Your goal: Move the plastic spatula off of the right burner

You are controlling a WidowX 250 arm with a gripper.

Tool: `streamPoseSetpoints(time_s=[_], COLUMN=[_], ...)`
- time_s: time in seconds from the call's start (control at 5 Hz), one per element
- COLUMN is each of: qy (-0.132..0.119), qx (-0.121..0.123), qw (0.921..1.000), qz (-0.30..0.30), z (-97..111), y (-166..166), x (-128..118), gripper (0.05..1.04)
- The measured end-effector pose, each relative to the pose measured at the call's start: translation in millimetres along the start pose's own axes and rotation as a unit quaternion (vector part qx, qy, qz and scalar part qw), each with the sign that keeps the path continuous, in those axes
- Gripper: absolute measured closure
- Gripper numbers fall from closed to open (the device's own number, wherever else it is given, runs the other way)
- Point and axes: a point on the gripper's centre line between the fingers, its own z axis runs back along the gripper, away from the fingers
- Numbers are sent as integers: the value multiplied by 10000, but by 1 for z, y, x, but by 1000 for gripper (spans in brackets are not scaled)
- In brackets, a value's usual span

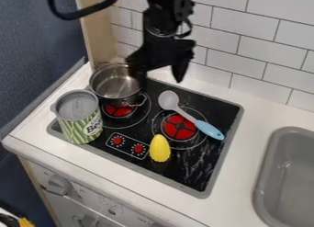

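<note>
Camera view: black gripper [159, 79] hangs down from the top edge, over the back of the stove [229, 112], behind the spatula. Fingers spread apart, gap visible between them, nothing grasped. The finger on the pot side overlaps the pot's rim in the picture; can't tell if they touch.

Plastic spatula [169, 100], grey spoon-like head, light blue handle, lies on the right burner [179, 127]. Head is at the back left of the burner, handle slants across toward the right, its end past the red centre. Not off the burner.

Metal pot [115, 85] stands upright over the left burner [118, 111], wire handle toward the spatula head. Green-and-white striped can [78, 116], grey top, is upright at the stove's left edge, just beside the pot. Yellow corn [160, 148] is in front of the right burner, near the red control dials [138, 149] printed on the stovetop, narrow end toward the back.

Stove is set in a white table [260, 99]. Grey sink [264, 173] at right, white tiled wall [264, 58] behind, grey knob [58, 185] on the front panel.
</note>
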Motion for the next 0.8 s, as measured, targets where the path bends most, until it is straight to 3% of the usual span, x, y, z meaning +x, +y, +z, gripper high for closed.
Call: streamPoseSetpoints(time_s=[0.2, 0.4, 0.6, 0.8], qy=[129, 315, 509, 630], qx=[-223, -291, -284, -56], qw=[9993, 9981, 9959, 9953], qz=[263, 438, 697, 730], z=[2, 0, -9, -25], y=[-17, -27, -32, -32], x=[-21, -38, -49, -62], gripper=[82, 83, 83, 83])
